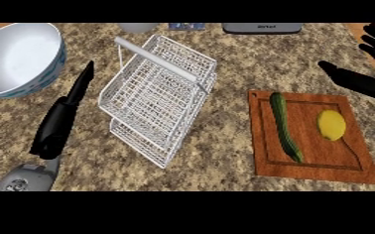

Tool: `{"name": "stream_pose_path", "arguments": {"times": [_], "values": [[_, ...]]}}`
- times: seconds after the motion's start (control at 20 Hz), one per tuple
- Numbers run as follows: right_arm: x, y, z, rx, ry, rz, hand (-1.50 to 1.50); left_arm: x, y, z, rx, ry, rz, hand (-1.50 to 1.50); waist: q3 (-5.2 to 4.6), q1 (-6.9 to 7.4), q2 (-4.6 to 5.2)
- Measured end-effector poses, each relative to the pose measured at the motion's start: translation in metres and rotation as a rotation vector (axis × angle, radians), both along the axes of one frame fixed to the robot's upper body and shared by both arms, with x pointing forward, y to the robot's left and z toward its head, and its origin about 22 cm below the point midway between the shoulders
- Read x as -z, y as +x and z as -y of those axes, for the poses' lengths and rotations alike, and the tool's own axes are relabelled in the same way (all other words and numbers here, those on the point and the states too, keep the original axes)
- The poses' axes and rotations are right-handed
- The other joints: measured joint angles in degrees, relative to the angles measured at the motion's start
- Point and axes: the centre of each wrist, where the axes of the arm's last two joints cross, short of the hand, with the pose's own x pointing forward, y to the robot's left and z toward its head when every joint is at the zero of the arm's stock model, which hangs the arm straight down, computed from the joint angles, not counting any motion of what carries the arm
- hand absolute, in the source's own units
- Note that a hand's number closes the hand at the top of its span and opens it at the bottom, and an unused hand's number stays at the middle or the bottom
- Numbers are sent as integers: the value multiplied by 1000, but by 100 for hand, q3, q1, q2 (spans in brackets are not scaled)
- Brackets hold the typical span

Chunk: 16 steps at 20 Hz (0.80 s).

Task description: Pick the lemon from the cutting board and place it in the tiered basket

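Yellow lemon (332, 125) lies on the wooden cutting board (307, 166), toward that board's right side, untouched by either hand. A green cucumber (285, 127) lies lengthwise on the same board, to the lemon's left and apart from it.

Right hand (351, 78) shows at the view's right edge, just beyond the board's far right corner, fingers extended and grasping nothing. It hangs short of the lemon, which suggests the approach is under way and the pick not yet made.

Left hand (62, 114) lies well left of the board, on the far side of the white wire tiered basket (157, 99), fingers straight and released, holding nothing. Its position leaves the way between board and basket unobstructed, probably so that the right hand alone does the work.

The basket stands just left of the board, a white bar handle across its top. A white bowl (26, 57) sits beyond the basket, farthest from the board.

Judgement: the task stands at its first step. The cucumber's nearness to the lemon's carrying path calls for a lift clear of the board before crossing.
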Motion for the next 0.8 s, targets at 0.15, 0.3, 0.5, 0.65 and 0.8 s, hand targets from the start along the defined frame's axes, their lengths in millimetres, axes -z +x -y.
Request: {"name": "stream_pose_path", "arguments": {"times": [0.15, 0.3, 0.5, 0.65, 0.8], "values": [[-9, -6, 5, -10, -90, -194, -150, 4, -5, 1, 3, 2, -6, 0, -17, -18, -26], [-17, -10, 11, -5, -220, -420, -150, 4, -5, 0, 3, 11, -5, 0, -34, -31, -33], [-49, -10, 5, 22, -382, -664, -150, 5, -5, 0, 11, 13, -13, 0, -46, 2, -40], [-75, -10, -10, 48, -469, -797, -150, 7, -6, 2, 15, 13, -12, 0, -42, 32, -39], [-85, -12, -30, 44, -526, -849, -150, 6, -6, 2, 18, 10, -9, 0, -32, 60, -29]]}}
